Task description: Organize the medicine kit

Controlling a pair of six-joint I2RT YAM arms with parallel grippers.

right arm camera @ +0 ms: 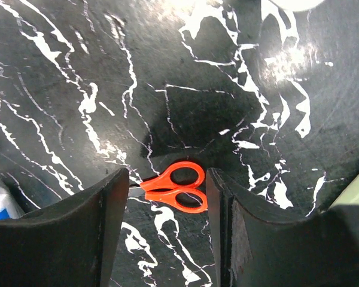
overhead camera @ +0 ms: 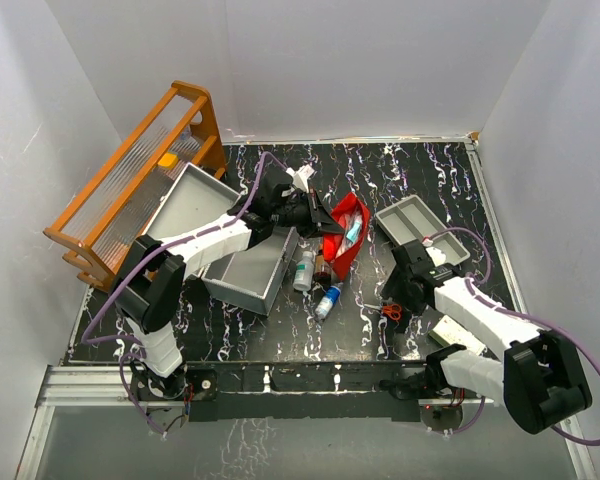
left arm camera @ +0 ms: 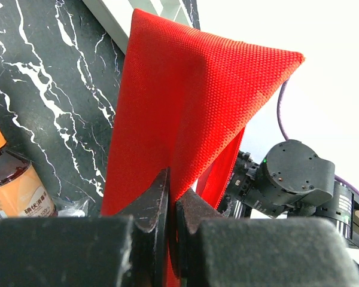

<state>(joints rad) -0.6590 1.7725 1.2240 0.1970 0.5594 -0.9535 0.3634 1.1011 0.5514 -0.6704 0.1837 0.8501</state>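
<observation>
Where the top camera looks down, I see the red pouch (overhead camera: pixel 345 235) standing open mid-table just beside the grey tray (overhead camera: pixel 250 268). Tubes show inside it. The left gripper (overhead camera: pixel 315 213) is at its left rim, and the right gripper (overhead camera: pixel 393 300) is over the orange scissors (overhead camera: pixel 391 312). On my left wrist feed, the fingers (left arm camera: pixel 149 206) are pinched tight on the pouch's woven red edge. On the right wrist feed, the fingers (right arm camera: pixel 102 221) are spread wide either side of the scissors' handles, which lie flat on the black marble table (right arm camera: pixel 78 72); the fingers touch nothing.
</observation>
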